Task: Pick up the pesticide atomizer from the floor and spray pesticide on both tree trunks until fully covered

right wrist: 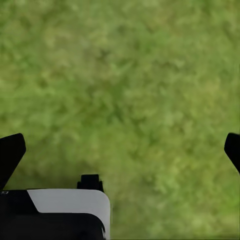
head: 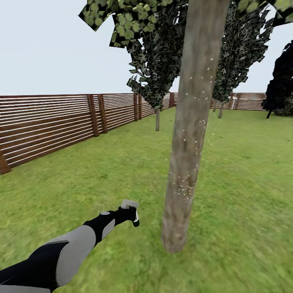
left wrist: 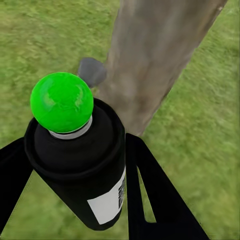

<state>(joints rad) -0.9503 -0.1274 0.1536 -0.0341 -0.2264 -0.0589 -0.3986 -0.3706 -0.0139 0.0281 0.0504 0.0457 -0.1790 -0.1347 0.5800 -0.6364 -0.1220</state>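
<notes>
Left gripper (left wrist: 75, 200) clamped around pesticide atomizer (left wrist: 82, 165), just beside tree trunk (head: 191, 134) speckled with white pesticide (head: 183, 185). Right gripper (right wrist: 120, 147) spread wide over lawn (right wrist: 125, 75).

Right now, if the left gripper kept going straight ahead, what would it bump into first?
Most likely the mottled grey-brown tree trunk. The left gripper, shut on the black spray bottle, points at its lower part, though the distance between them is hard to judge.
</notes>
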